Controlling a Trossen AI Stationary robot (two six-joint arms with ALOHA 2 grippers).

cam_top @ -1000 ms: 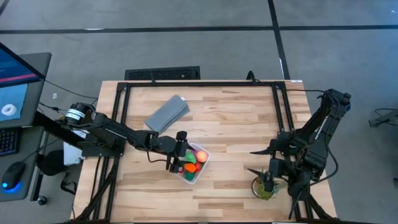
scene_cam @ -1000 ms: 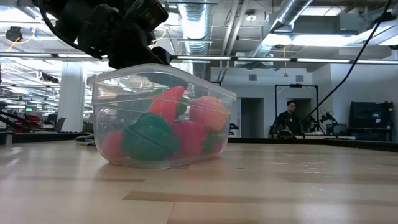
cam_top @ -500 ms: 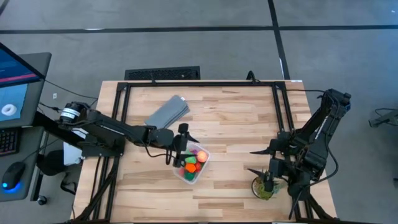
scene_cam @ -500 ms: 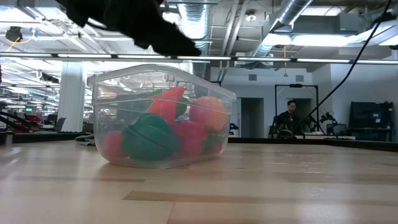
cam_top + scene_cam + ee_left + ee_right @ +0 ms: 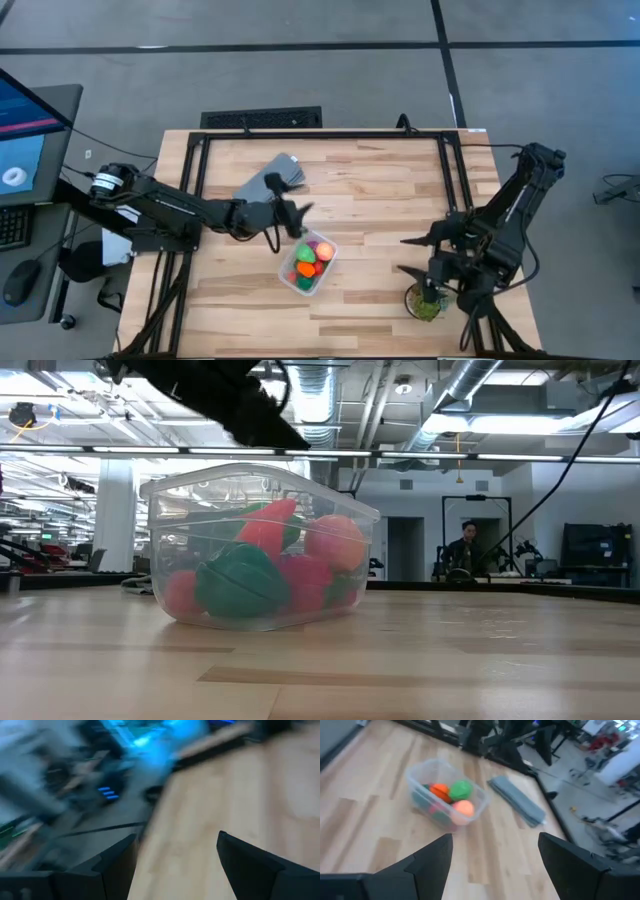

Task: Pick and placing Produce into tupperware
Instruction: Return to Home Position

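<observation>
The clear tupperware stands on the wooden table with the toy produce inside it: dark green, orange, red and a yellow-orange ball. The low view shows the tupperware side on, the produce piled against its wall. My left gripper hovers open just beyond the tupperware's far-left side and holds nothing; its wrist view shows the blurred table and the room beyond it. My right gripper waits open near the table's right edge; from there the right gripper looks across at the tupperware.
A folded grey cloth lies on the table beyond the left gripper. A spiky green potted plant stands at the near right, below the right arm. A black frame runs round the table's edges. A person sits far off in the room.
My left gripper has risen out from over the tupperware and drawn back toward the table's far edge, turning as it went. The tupperware and the produce have stayed in place.
</observation>
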